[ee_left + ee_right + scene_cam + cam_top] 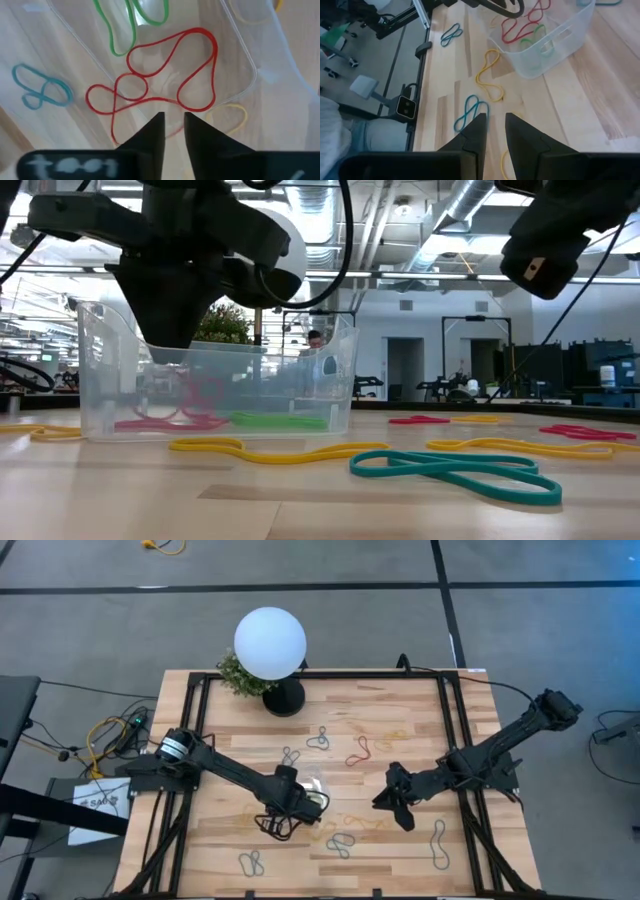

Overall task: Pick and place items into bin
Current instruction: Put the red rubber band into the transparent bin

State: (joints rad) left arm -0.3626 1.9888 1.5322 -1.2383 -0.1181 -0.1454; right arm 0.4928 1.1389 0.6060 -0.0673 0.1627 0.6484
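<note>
Bands are scattered all over the surface [420, 700], and the left tool [173, 125] hangs right over the bin [314, 790], fingers a narrow gap apart with nothing between them. Below those fingers, inside the bin, lies a red band [170, 70] twisted into loops, and a green band [131, 22] lies beside it. From table level you can see both through the clear wall, red at one end and green nearer the middle. Just outside the bin a teal band [42, 90] sits on the wood on one side and a yellow band [232, 115] on the other.

Over to the right tool [494, 127]: it hovers above the wood, well clear of the bin, fingers slightly parted and holding nothing. Below it lie a teal figure-eight [470, 112] and a yellow figure-eight [490, 75], the yellow one closer to the bin wall.

In the overhead view more bands lie across the wood: a red one [358, 750] near the middle, a grey one [438, 842] near the right edge and a blue-grey one [251, 862] at the front. A white globe lamp [270, 643] stands at the back, next to a small plant [240, 675].
</note>
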